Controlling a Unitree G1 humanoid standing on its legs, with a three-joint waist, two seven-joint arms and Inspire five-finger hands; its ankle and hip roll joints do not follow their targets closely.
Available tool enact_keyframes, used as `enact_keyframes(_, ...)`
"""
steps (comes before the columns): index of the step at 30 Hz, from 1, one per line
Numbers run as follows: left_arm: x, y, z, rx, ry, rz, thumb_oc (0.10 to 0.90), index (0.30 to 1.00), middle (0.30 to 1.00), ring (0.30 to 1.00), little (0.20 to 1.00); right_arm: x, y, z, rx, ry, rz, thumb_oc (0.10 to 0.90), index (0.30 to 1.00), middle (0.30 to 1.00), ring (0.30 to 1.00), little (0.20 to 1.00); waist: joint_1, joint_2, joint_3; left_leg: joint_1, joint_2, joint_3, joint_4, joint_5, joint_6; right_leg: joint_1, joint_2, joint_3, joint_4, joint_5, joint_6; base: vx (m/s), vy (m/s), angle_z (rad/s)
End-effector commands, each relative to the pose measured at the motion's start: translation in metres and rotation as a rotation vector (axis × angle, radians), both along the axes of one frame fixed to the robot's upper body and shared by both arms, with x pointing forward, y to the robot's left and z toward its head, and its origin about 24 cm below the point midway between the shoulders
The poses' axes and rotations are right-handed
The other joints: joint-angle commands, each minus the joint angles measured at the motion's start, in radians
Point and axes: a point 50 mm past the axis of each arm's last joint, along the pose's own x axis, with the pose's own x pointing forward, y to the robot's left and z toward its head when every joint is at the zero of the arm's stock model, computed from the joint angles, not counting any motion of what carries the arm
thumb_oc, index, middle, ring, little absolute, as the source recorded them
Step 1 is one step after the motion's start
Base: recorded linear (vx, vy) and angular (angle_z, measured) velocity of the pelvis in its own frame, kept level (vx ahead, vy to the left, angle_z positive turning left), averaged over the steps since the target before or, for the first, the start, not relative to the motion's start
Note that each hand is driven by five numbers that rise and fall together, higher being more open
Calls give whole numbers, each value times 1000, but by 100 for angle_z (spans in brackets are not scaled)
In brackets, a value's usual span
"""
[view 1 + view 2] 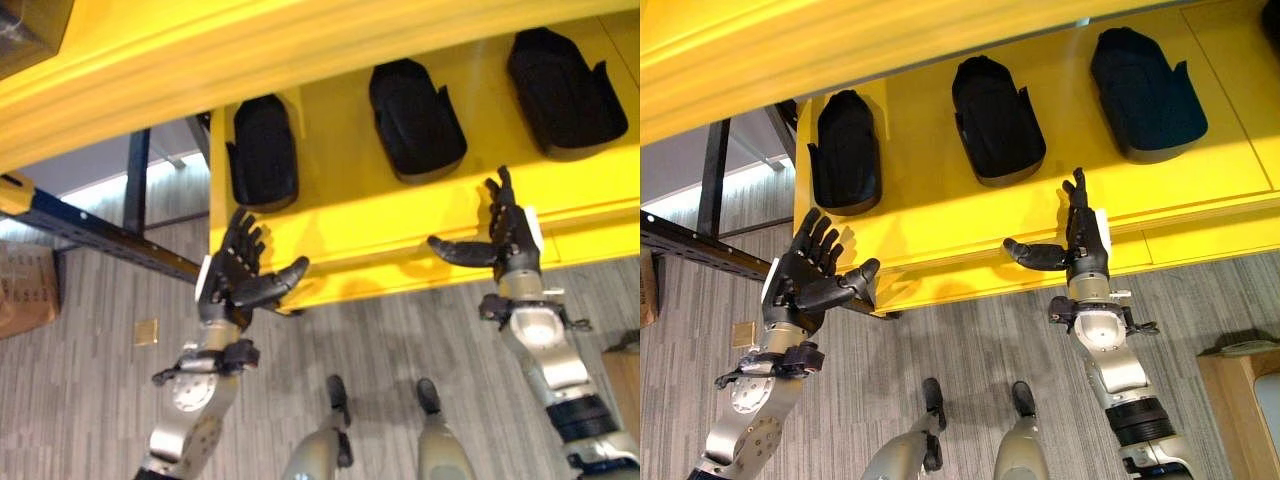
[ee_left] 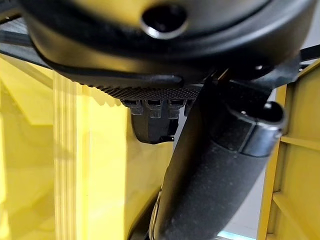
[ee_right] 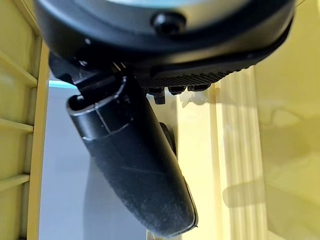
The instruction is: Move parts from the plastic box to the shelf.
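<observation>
**Both hands empty in front of the yellow shelf**

The left hand is raised with fingers spread and thumb standing out, holding nothing. The right hand is the same: fingers pointing forward, thumb pointing toward the other hand, nothing between them. Both are just before the front edge of the shelf.

Three black parts already lie in a row on the shelf, well apart from each other. The plastic box is not visible, so I judge that the next step is to go back to it for another part.

To do this well, the hands should draw away from the shelf edge first. Between the two arms the room is open; the upper yellow board hangs close above.
</observation>
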Motion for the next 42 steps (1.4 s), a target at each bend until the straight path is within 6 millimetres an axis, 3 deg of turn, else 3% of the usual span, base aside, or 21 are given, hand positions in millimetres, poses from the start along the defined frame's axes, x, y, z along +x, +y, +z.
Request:
enact_keyframes(1, 8, 5, 46, 9, -258, 22, 900, 1000, 1000, 1000, 1000, 7, 13, 71, -62, -297, 72, 900, 1000, 1000, 1000, 1000, 8, -19, -42, 44, -6, 6, -6, -30, -7, -128, 96, 1, 189, -95, -84, 0, 0, 0)
enact_keyframes(14, 6, 12, 44, 3, -247, 59, 900, 1000, 1000, 1000, 1000, 1, 17, 94, -71, -399, 68, 900, 1000, 1000, 1000, 1000, 8, -35, -38, 37, -5, 10, -5, -37, -5, -153, 95, 13, 205, -95, -85, 0, 0, 0)
enact_keyframes(30, 8, 12, 44, -8, -252, 68, 900, 1000, 1000, 1000, 1000, 6, 22, 110, -74, -445, 69, 900, 1000, 1000, 1000, 1000, 8, -32, -33, 31, -6, 15, -3, -36, -5, -172, 97, 22, 220, -95, -89, 1, 2, -2)
enact_keyframes(42, 7, 12, 42, -14, -241, 69, 900, 1000, 1000, 1000, 1000, -4, 30, 127, -53, -543, 96, 900, 1000, 1000, 1000, 1000, 0, -51, -36, 31, -6, 17, 5, -49, -2, -170, 97, 31, 215, -91, -87, 0, 0, 0)
